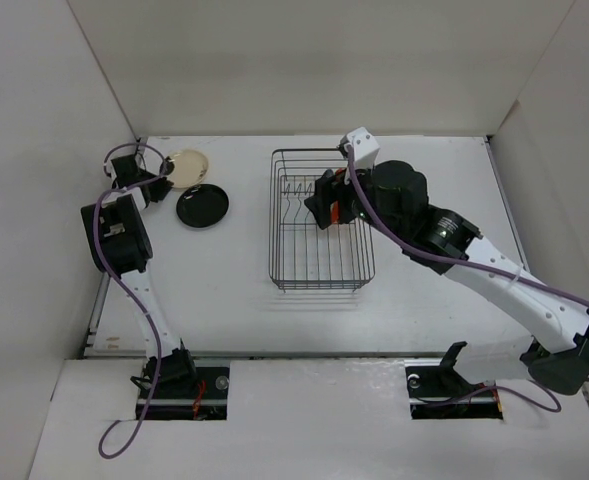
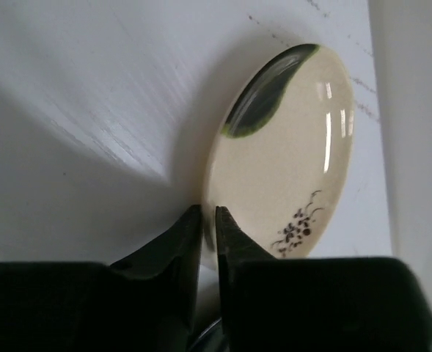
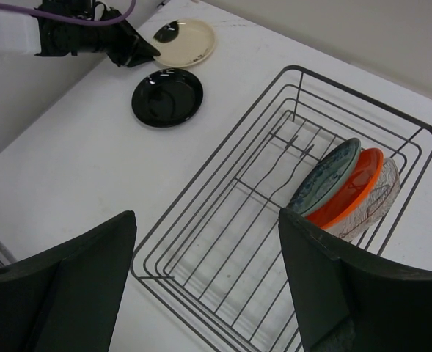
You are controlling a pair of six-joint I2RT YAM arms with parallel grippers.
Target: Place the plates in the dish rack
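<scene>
White table (image 1: 224,310): you have everything on it, with walls on three sides.

Right arm (image 1: 494,270): reaches in from your right and ends over the dish rack (image 1: 314,260).

Left arm (image 1: 114,235): stretched along the left edge toward the far-left corner.

Dish rack: sits mid-table, long side running away from the bases. Three plates stand on edge at one end, leaning together and touching: a teal plate (image 3: 324,178) innermost, then an orange plate (image 3: 351,192), then a pale plate with fine line pattern (image 3: 377,205) nearest the end wall. The remaining slots hold nothing.

Black plate (image 1: 202,206): flat on the table, left of the rack and well apart from it.

Cream plate (image 2: 289,161): flat on the table, just beyond the black plate toward the far-left corner, the two nearly touching. It has a dark green patch at one rim and a small dark floral sprig.

Right gripper (image 3: 207,220): your fingers (image 3: 69,293) are spread wide, nothing between them, and it hangs above the rack's open slots.

Left gripper (image 2: 208,216): the fingertips (image 2: 230,242) are pressed nearly together, only a thin slit showing. They sit at the cream plate's near rim. The rim is caught in that slit.
</scene>
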